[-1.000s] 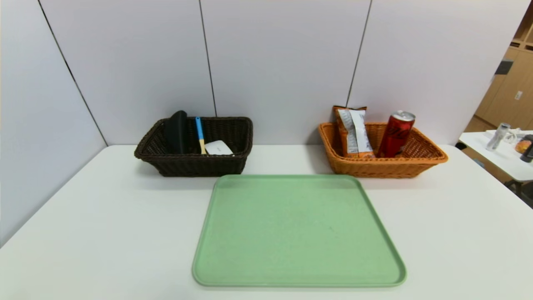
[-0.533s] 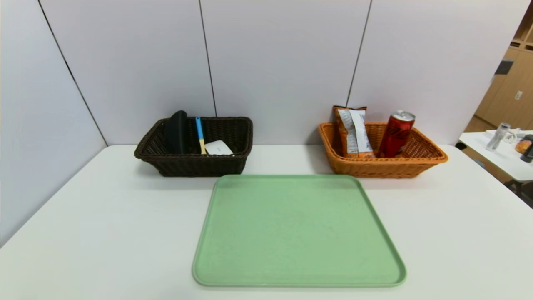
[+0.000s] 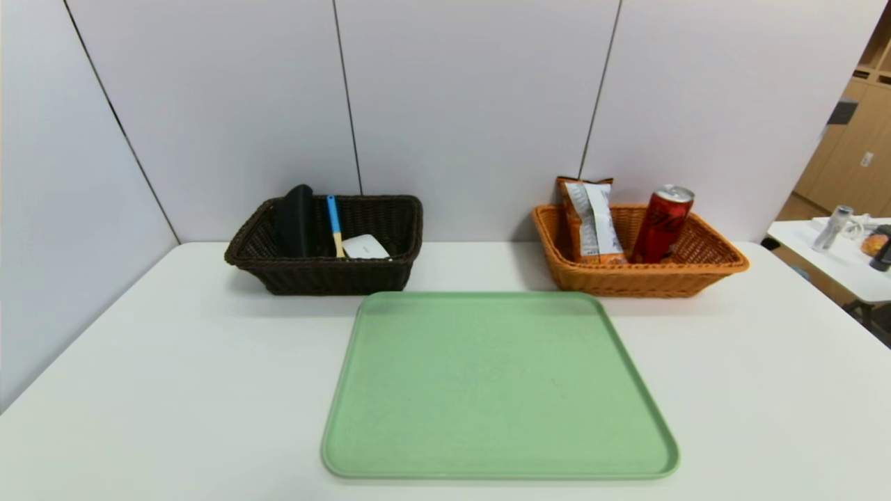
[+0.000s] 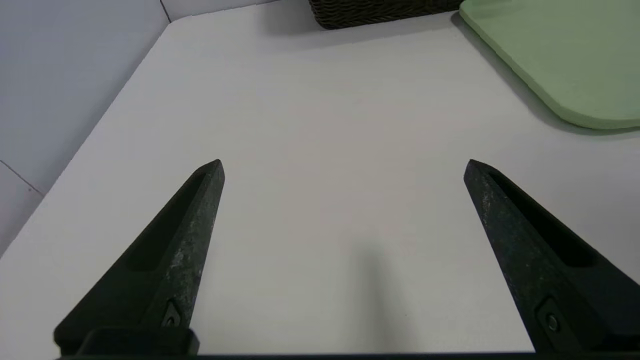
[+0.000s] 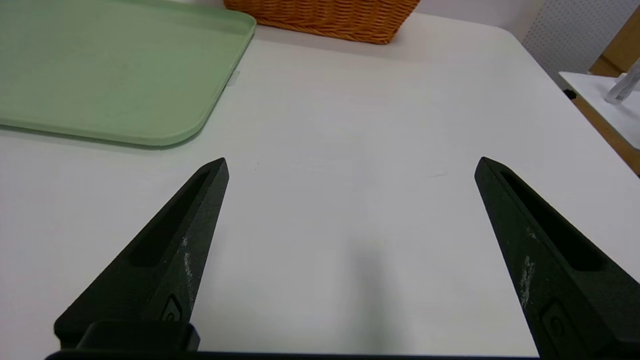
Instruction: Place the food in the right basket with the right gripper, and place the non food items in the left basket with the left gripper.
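White table (image 3: 174, 362) backed by grey wall panels (image 3: 473, 104); both arms parked low over it, outside the head view.

Left gripper (image 4: 342, 167): fingers spread wide, nothing between them, hovering over bare table. Green tray (image 4: 560, 55) ahead of it toward the centre; brown basket (image 4: 380, 10) farther ahead.

Right gripper (image 5: 350, 167): fingers spread wide, also empty, above bare table. Tray (image 5: 115, 70) ahead toward the centre, orange basket (image 5: 325, 17) beyond.

Brown basket (image 3: 327, 275) holds black case (image 3: 296, 219) standing on end, spoon (image 3: 335, 224) leaning beside it, white case (image 3: 365, 246) lying flat. Marker not discernible.

Orange basket (image 3: 640, 282) holds snack bag (image 3: 590, 219) upright and can (image 3: 661, 224) tilted.

Tray (image 3: 498, 390) bare.
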You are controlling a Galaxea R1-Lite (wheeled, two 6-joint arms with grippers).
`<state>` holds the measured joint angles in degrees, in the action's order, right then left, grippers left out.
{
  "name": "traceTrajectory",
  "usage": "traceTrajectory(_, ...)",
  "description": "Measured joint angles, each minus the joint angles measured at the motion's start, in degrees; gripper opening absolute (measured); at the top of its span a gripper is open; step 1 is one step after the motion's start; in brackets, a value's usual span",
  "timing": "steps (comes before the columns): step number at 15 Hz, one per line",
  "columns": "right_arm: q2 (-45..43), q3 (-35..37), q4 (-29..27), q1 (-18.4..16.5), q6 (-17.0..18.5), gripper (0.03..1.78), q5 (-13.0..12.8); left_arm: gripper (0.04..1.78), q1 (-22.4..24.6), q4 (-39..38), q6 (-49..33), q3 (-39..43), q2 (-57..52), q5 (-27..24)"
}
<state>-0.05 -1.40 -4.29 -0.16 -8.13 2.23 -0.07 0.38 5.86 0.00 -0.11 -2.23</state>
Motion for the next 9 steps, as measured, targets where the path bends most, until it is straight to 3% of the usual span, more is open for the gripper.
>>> traceTrajectory(3,0.1,-0.9,-2.8,0.1,6.0,1.7,-1.5,1.69,0.0,-0.2,-4.6,0.0,0.0,1.4)
traceTrajectory(5,0.1,-1.1,-2.6,0.1,8.2,1.7,-2.3,1.69,0.0,-0.3,-5.7,0.0,0.0,2.1)
traceTrajectory(9,0.1,-1.0,-2.1,0.1,8.5,1.7,-2.5,1.69,0.0,-0.3,-5.8,0.0,0.1,2.2)
